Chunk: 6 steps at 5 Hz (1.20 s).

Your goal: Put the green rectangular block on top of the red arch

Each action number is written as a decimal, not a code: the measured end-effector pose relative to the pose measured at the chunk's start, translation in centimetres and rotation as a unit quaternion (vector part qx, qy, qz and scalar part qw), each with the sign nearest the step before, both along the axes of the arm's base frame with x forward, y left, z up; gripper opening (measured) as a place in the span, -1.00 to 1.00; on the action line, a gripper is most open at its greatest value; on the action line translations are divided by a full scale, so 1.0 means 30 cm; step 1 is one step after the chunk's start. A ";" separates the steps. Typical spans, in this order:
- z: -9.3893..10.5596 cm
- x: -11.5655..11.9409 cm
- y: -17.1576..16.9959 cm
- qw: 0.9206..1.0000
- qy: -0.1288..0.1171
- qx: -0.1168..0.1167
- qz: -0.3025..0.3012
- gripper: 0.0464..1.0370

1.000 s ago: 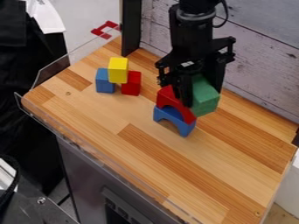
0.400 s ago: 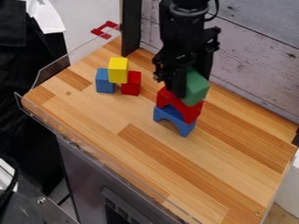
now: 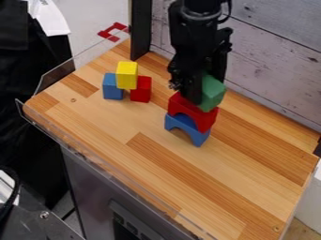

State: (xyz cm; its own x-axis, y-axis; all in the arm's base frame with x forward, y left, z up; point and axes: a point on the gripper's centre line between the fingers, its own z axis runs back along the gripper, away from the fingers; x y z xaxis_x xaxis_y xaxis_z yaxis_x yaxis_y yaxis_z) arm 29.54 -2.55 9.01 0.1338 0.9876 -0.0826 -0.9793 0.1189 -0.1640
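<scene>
While arm [image 3: 197, 35] hangs from top edge, tool [image 3: 203, 90] points downward; grips green block [image 3: 214, 95] atop red arch [image 3: 203, 120].

Black arm [image 3: 199, 33] cropped at top, tabletop [image 3: 213, 178] at bottom, green block [image 3: 214, 93] hidden behind the tool [image 3: 202, 89] (partly)

Block [image 3: 214, 92] atop two stacked arches [image 3: 193, 110]

From above and outside the wooden tabletop [image 3: 113, 126], the one camera looks down at a slant across it, facing the plank wall [image 3: 276, 61] at one o'clock, near enough that the tabletop reaches five o'clock.
</scene>
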 end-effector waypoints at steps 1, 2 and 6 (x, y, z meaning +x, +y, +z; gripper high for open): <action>-0.014 0.006 -0.001 1.000 0.002 -0.003 0.010 0.09; -0.030 0.011 -0.003 1.000 0.004 -0.010 0.019 0.09; -0.072 0.006 0.030 0.999 0.020 -0.038 0.034 0.93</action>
State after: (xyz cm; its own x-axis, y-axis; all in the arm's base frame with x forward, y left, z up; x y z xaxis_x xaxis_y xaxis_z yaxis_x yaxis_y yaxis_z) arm 29.73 -1.64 6.85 0.0615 0.9850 -0.1612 -0.9906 0.0405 -0.1306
